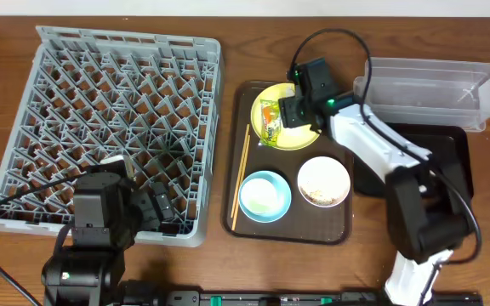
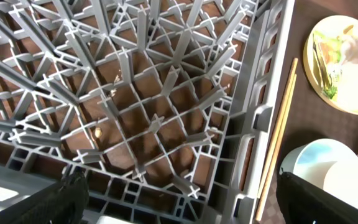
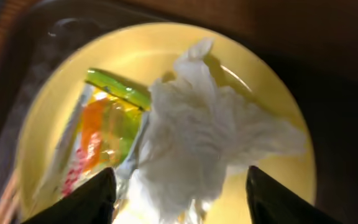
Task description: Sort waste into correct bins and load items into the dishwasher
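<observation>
The yellow plate (image 1: 300, 136) sits at the back of the brown tray (image 1: 339, 234) with a green-orange wrapper (image 1: 270, 119) and a crumpled white napkin on it. In the right wrist view the wrapper (image 3: 98, 134) lies left of the napkin (image 3: 210, 134) on the plate (image 3: 272, 93). My right gripper (image 3: 178, 196) is open just above them, fingers either side of the napkin. The blue bowl (image 1: 264, 195), the white bowl (image 1: 323, 182) holding rice scraps, and the chopsticks (image 1: 240, 174) lie on the tray. My left gripper (image 2: 182, 199) is open over the grey dish rack (image 1: 109, 119).
The clear tub (image 1: 428, 85) stands at the back right, with the black tray (image 1: 449, 161) in front of it under my right arm. In the left wrist view the chopsticks (image 2: 278, 124), plate (image 2: 347, 68) and blue bowl (image 2: 319, 158) show to the right of the rack (image 2: 135, 93).
</observation>
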`<state>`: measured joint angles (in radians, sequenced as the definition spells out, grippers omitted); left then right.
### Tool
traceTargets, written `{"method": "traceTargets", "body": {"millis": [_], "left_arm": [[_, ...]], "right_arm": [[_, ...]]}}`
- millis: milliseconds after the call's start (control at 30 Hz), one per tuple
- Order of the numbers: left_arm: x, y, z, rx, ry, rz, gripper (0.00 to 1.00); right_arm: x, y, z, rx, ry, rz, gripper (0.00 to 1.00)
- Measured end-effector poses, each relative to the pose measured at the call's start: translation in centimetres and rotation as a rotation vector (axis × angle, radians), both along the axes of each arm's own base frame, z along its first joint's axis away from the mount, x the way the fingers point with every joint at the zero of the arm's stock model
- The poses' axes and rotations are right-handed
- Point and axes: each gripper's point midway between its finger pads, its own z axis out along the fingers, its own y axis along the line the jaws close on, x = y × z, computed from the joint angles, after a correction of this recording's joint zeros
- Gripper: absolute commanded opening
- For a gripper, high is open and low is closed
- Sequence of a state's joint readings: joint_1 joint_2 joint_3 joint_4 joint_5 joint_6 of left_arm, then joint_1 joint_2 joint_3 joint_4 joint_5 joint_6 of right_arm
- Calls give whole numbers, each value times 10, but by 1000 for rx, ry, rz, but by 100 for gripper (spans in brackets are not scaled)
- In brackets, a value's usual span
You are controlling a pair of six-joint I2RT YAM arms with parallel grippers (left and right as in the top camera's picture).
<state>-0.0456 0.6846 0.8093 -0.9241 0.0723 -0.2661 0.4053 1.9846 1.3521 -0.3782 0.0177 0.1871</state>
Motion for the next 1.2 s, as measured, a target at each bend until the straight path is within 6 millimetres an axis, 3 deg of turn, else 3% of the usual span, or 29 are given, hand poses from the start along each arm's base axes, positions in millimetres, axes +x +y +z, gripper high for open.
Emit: {"method": "traceTargets", "body": {"millis": [100,267,367,467,533,633,667,733,833,900,967,1100,1133,1200], "left_arm": [[0,0,0,0,0,0,96],[0,0,0,0,0,0,96],[0,0,0,0,0,0,97],[0,0,0,0,0,0,96],[0,0,0,0,0,0,96],[0,0,0,0,0,0,97],[0,0,0,0,1,0,96],[0,0,0,0,0,0,97],[0,0,0,0,0,0,96],[0,0,0,0,0,0,96],[0,0,0,0,0,0,96],[0,0,0,0,0,0,96],[0,0,0,0,0,0,96],[0,0,0,0,0,0,96]], "right_arm": [[0,-2,-17,-8,27,-26,51],[-1,-4,-36,-8,62,-71,17],[-1,-4,-35,-1,64,-85,2],[-5,-6,-29,0,74,-87,1],[-7,-9,-4,12,51,-91,1],[-3,-26,50,37,-40,-132,1],[1,-45,82,48,-103,-178,1],[6,-84,123,57,-185,-287,1],[10,-136,147,58,-239,-435,1],[10,-167,148,55,-237,-517,1],[6,-193,139,42,-204,-586,12],[0,-229,118,20,-136,-685,70],[0,-232,115,18,-130,-691,76],[3,-234,115,27,-138,-696,79]]}}
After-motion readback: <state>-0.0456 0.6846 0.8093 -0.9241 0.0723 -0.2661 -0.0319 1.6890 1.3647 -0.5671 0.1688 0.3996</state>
